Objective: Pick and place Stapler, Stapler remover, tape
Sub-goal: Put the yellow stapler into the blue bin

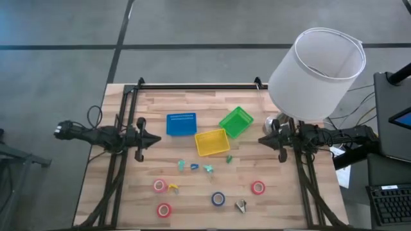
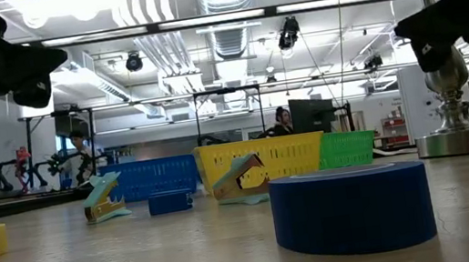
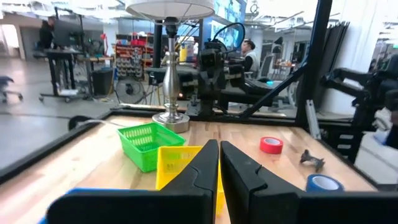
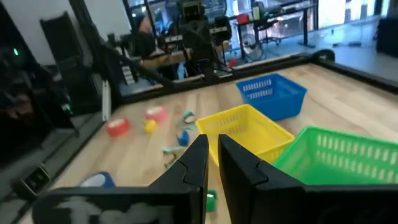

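Hovering at opposite table edges: left gripper (image 1: 156,139) and right gripper (image 1: 262,140), fingers nearly together, holding nothing. Four tape rolls (image 1: 218,199) lie on the table between them, toward the near edge, apart from both.

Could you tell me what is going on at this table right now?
Nothing is being handled yet. The left gripper and the right gripper wait at opposite sides of the wooden table, fingers closed and empty. Three plastic mesh bins, blue, yellow and green, sit mid-table. Three pink-red tape rolls, one blue tape roll and small stapler items lie loose on the table, outside the bins.
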You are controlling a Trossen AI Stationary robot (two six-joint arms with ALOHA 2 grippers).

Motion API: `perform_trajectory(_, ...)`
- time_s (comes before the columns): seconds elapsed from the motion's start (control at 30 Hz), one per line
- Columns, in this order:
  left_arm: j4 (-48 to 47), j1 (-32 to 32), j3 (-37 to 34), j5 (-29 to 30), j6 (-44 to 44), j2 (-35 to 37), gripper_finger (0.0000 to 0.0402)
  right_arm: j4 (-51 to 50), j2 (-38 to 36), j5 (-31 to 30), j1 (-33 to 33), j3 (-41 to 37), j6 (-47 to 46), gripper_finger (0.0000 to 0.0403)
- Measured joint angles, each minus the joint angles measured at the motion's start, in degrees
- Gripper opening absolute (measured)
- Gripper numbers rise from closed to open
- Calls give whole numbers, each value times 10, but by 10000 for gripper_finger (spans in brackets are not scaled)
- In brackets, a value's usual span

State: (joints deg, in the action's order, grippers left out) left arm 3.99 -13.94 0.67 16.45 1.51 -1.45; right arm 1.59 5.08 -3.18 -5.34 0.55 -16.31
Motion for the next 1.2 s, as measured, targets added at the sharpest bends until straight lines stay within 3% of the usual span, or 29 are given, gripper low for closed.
perform_trajectory(0.23, 43, 0, 0, 3, -13, 0, 21, 26, 0, -6, 0, 0, 62, 34)
perform_trajectory(0.4, 116, 0, 0, 87, -55, -1, 21, 123, 0, -70, 0, 0, 197, 34)
perform_trajectory(0.57, 164, 0, 0, 77, -42, -15, 24, 223, 9, -134, 0, 0, 213, 40)
perform_trajectory(0.8, 164, 0, 6, 69, -3, -86, 89, 266, 59, -134, 0, 0, 196, 94)
perform_trajectory(1.0, 164, 0, 45, -21, 13, -177, 149, 266, 107, -130, 0, 0, 164, 136)
perform_trajectory(1.2, 105, -9, 98, -103, 83, -299, 155, 267, 138, -130, 0, 0, 157, 150)
